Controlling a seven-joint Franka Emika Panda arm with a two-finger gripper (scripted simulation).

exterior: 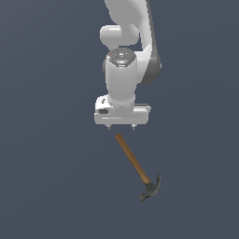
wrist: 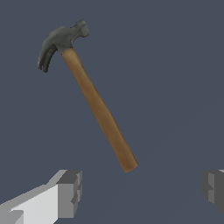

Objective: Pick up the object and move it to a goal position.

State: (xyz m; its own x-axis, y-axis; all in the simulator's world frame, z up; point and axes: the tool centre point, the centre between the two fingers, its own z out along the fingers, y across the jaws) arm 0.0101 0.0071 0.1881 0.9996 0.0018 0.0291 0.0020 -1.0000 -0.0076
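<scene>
The claw hammer (exterior: 137, 167) lies flat on the dark surface (exterior: 46, 177), untouched. In the exterior view its wooden handle runs from the butt end, just under the hand, toward 5 o'clock, ending in the dark grey head.

The hand (exterior: 121, 126) hangs above the butt end of the handle. In the wrist view the two fingers (wrist: 70, 192) stand wide apart with nothing between them. The handle end lies ahead of the gap, not inside it. No contact is visible.

Step in hand: approach, before the grasp. The pick-up is not yet done, and no goal marker shows in either view.

The next move, as judged from this pose, calls for:
- shifting the hand along the handle toward 5 o'clock, nearer the heavy head, to limit tipping;
- turning the fingers to straddle the handle crosswise;
- descending until the fingers flank the wood, then closing.
</scene>
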